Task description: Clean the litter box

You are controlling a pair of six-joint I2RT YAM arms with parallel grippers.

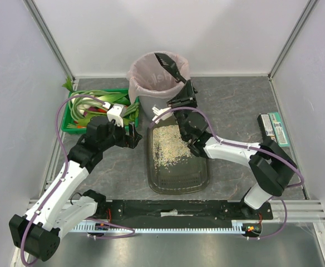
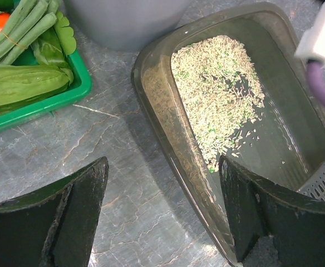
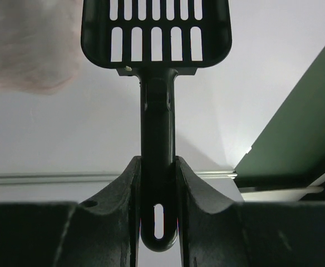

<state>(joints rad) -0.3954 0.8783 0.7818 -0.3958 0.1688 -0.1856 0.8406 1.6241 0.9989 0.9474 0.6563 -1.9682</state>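
The right gripper (image 3: 158, 186) squeezes the scoop (image 3: 157, 33) over the bin (image 1: 146, 103), the left gripper (image 2: 163, 169) is wide apart, and the litter box (image 1: 179, 181) just beside the bin has much litter (image 2: 218, 94) left.

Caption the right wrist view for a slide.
Right end effector clamped on the black slotted scoop by its handle, scoop head up beside the pink bag.

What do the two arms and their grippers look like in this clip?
Both the left arm and right arm have white tubular links joined by chunky black joint housings. A purple cable loops along each, ending near a white wrist block. The left gripper and right gripper have matte black, wedge-shaped fingers. No markings are readable.
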